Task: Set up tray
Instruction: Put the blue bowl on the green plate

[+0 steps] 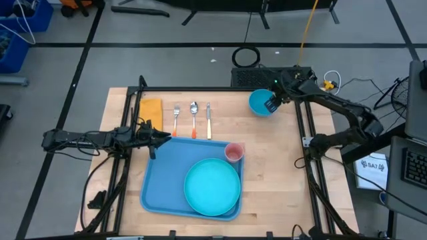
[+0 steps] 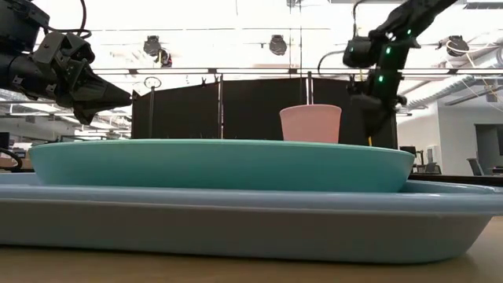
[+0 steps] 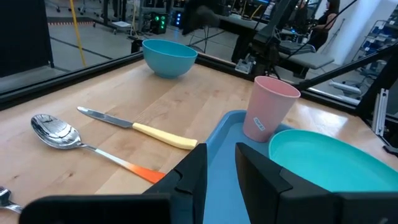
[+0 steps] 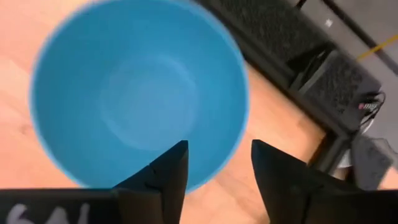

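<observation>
Right gripper [image 4: 214,165], fingers parted with a moderate gap and nothing between them, poised directly above the blue bowl [image 4: 140,93], one finger inside the near rim line and the other outside it; this straddle suggests a rim pinch is being prepared, since a bowl offers no other narrow edge to clamp. In the overhead view the bowl [image 1: 261,103] stands on the bare wood at about 1 o'clock from the tray [image 1: 163,177], well apart from it, so it still has to be carried in. Left gripper [image 1: 162,137], fingers set narrowly apart and empty, hovers at the tray's 10 o'clock corner, apparently waiting clear of the right arm's path. The tray lies at the table's centre, toward its near edge, and carries the round teal plate [image 1: 212,188] toward 5 o'clock and the pink cup [image 1: 234,153], upright, at its 2 o'clock corner. Just beyond the tray's far rim, around 12 o'clock, fork [image 1: 176,117], spoon [image 1: 193,113] and knife [image 1: 208,119] lie side by side on the wood, with a yellow napkin [image 1: 151,112] at 11 o'clock; these look staged for later loading, the open blue floor at the tray's left being the likely room kept for them
</observation>
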{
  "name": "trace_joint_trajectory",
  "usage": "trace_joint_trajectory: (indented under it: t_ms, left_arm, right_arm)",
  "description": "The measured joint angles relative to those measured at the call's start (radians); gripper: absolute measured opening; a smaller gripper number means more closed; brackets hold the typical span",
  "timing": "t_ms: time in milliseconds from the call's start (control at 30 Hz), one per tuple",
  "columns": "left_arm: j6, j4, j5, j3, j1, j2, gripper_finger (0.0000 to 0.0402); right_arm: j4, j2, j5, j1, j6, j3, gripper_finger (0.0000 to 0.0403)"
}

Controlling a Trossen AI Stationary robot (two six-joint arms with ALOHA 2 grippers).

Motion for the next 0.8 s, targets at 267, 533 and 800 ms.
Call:
trace_joint_trajectory:
  t_ms: [267,533,800]
  left_arm:
    - [0.002,-0.005,0.0,0.0,0.0,0.0,0.0088]
    - [0.002,-0.007,0.0,0.001,0.0,0.0,0.0088]
    - [0.002,-0.008,0.001,0.001,0.001,0.0,0.0088]
  right_arm:
    - [0.052,0.063,0.028,-0.052,0.0,-0.046,0.0194]
    - [0.06,0.061,0.027,-0.1,-0.012,-0.051,0.0186]
    - [0.073,0.083,-0.056,-0.115,0.014,-0.052,0.0185]
